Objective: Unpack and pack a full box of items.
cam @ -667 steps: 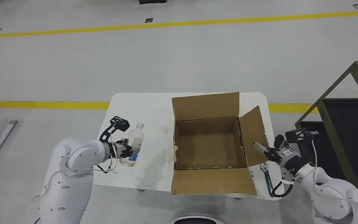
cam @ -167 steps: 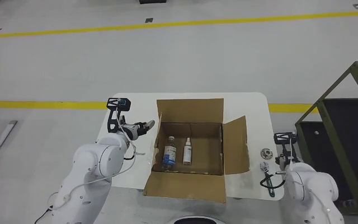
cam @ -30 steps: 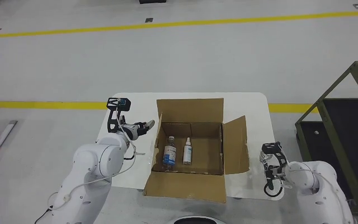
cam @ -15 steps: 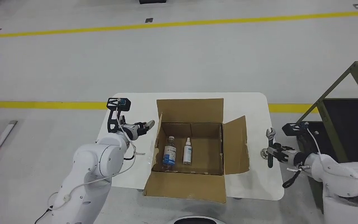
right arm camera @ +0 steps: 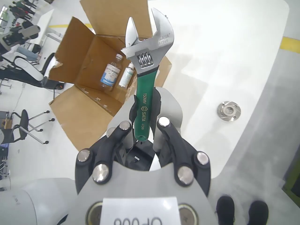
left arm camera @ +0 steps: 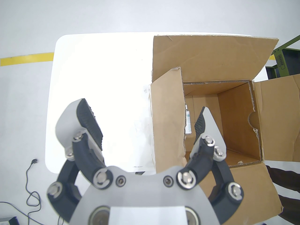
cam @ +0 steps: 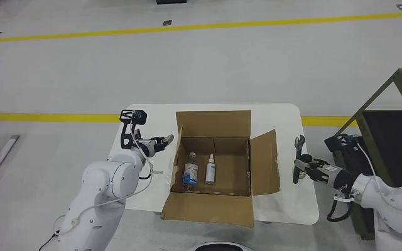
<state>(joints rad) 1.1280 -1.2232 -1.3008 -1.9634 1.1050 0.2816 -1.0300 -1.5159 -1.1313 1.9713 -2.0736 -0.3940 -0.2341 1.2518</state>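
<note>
An open cardboard box (cam: 210, 208) stands mid-table with its flaps spread. On its floor lie a clear bottle with a blue label (cam: 190, 172) and a small white spray bottle (cam: 210, 169). My right gripper (cam: 303, 169) hovers above the table just right of the box's right flap, shut on the green handle of an adjustable wrench (right arm camera: 145, 71) whose steel head points up and away. The box (right arm camera: 77, 108) and both bottles lie beyond it in the right wrist view. My left gripper (cam: 164, 140) hangs open and holds nothing at the box's left flap (left arm camera: 165, 122).
A round metal flange (right arm camera: 228, 110) lies on the white table (cam: 276, 119) near its right edge, beside my right gripper. A green metal rack (cam: 377, 125) stands off the table's right side. Bare tabletop lies left of the box.
My right gripper has lifted the wrench from the table's right front corner and carried it up and back, beside the box's right flap. The left arm has moved to the box's left flap.
</note>
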